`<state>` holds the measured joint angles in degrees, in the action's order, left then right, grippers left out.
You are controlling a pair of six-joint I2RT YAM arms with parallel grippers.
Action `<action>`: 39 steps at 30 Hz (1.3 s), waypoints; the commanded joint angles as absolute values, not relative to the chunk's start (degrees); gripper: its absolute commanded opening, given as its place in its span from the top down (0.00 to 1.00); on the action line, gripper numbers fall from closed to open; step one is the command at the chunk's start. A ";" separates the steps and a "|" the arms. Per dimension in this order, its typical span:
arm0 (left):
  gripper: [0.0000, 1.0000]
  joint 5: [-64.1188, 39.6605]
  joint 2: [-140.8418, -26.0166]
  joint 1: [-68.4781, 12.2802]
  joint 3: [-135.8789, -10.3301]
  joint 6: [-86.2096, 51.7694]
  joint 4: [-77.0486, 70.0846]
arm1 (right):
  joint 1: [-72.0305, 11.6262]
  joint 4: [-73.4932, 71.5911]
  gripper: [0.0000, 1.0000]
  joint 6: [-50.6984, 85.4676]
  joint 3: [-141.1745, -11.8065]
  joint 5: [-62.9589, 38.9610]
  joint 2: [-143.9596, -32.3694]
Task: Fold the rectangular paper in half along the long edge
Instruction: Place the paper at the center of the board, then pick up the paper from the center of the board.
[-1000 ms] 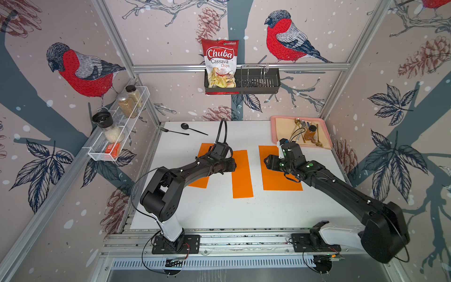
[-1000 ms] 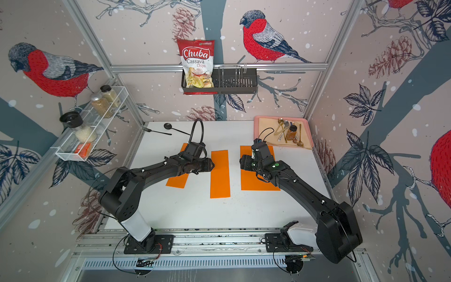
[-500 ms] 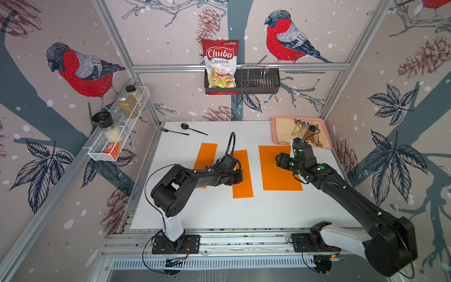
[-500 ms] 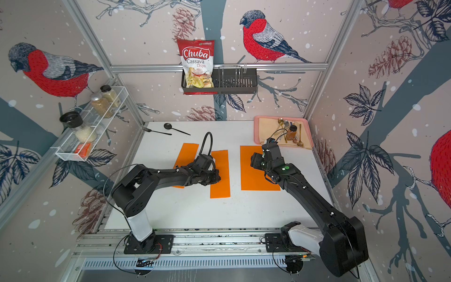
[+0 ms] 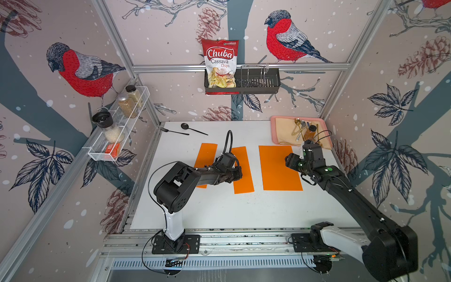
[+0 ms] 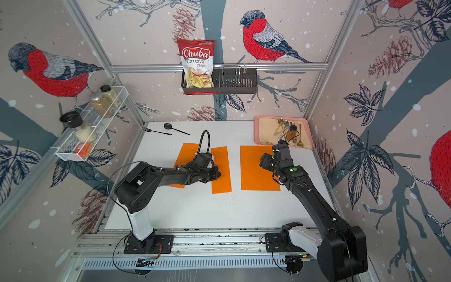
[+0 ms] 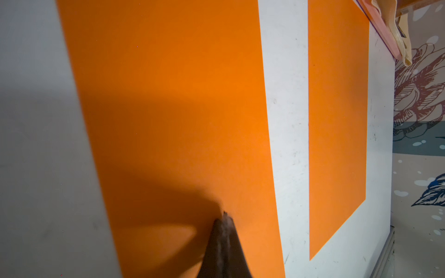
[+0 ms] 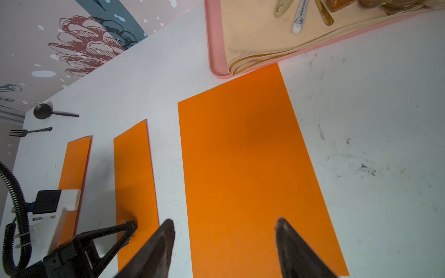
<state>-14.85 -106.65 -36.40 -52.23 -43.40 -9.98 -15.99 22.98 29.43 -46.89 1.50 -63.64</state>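
Three orange papers lie on the white table. A wide flat sheet lies at the right. A narrow strip lies in the middle, and another narrow strip at the left, partly under the left arm. My left gripper is shut, and its tip rests on the middle strip with nothing between the jaws. My right gripper hangs open over the wide sheet, empty.
A pink tray with a cloth and small utensils stands at the back right, touching the wide sheet's far corner. A black spoon and fork lie at the back left. Wall racks hold jars and a chips bag.
My left gripper closed and moved down and back, slightly right, onto the middle strip. My right gripper moved right, from the wide sheet's left edge toward its right side, staying open.
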 commanded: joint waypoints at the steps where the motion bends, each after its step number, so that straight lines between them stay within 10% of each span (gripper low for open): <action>1: 1.00 -11.26 -106.40 -34.89 -51.75 -41.09 -2.22 | -14.94 24.08 0.32 27.97 -46.56 0.90 -63.39; 15: 0.99 -11.29 -104.67 -31.20 -52.34 -38.82 2.04 | -7.22 22.48 0.27 30.82 -43.86 -2.24 -66.05; 26: 0.60 -11.29 -95.32 -31.58 -51.49 -41.40 0.31 | -3.60 16.89 0.27 31.26 -43.64 -0.98 -73.11; 39: 0.71 -14.10 -89.98 -33.22 -49.78 -43.43 -5.44 | -13.27 16.59 0.29 29.31 -51.37 0.80 -92.68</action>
